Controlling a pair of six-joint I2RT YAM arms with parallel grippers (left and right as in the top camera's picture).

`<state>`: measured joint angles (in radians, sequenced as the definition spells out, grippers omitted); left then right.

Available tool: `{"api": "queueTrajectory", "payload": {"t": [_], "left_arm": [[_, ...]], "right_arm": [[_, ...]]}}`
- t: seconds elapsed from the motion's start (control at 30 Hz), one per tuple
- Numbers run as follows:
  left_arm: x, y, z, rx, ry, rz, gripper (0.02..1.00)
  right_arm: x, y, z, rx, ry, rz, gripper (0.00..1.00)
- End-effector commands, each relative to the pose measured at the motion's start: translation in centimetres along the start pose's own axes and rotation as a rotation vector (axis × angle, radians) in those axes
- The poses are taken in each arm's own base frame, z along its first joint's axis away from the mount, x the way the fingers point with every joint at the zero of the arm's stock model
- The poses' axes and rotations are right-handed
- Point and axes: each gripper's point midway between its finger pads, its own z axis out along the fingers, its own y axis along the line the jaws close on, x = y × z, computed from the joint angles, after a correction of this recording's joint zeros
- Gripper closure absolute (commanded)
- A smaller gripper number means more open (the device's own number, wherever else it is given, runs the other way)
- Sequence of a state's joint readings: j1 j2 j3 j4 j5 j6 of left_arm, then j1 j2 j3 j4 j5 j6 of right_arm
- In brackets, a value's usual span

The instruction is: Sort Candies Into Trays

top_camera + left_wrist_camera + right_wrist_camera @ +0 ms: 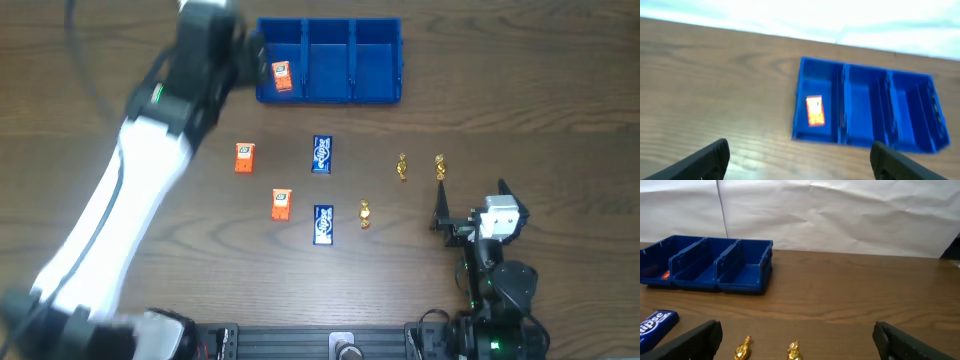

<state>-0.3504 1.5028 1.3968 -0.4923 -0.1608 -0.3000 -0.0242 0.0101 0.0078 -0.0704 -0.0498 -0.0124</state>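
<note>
The left fingers (710, 159) hang spread and empty just short of the blue tray (844, 102), whose leftmost compartment holds one orange candy (814, 110), while the right fingers (696, 341), also spread, sit near gold candies (793, 351) on the table (560, 120).

The blue tray (330, 60) sits at the far side of the bench (545, 95). Right of the tray the wood is bare, a wide way in. The left arm (150, 150) looms at the tray's left end and blocks that side. In front of the tray, orange candies (245, 157), blue candies (321, 154) and gold candies (402, 166) lie scattered, with gaps between them.
</note>
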Motion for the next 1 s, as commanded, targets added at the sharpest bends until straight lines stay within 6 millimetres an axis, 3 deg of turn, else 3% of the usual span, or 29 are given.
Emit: {"api": "queueTrajectory", "payload": {"t": [0.03,0.1,0.23,0.7,1.0], "left_arm": [[13.0,3.3,3.9,-0.084,0.220,0.058,0.117],[16.3,4.1,5.1,-0.105,0.280,0.076,0.128],[20.5,5.3,7.1,-0.144,0.380,0.101,0.152],[22.8,5.2,10.4,-0.138,0.410,0.124,0.224],[23.1,5.4,10.8,-0.118,0.425,0.139,0.301]], "right_arm": [[0.0,0.0,0.0,0.000,0.000,-0.015,0.001],[0.0,0.0,0.0,0.000,0.000,-0.015,0.001],[0.0,0.0,0.0,0.000,0.000,-0.015,0.001],[0.0,0.0,0.0,0.000,0.000,-0.015,0.003],[0.0,0.0,0.0,0.000,0.000,-0.015,0.001]]}}
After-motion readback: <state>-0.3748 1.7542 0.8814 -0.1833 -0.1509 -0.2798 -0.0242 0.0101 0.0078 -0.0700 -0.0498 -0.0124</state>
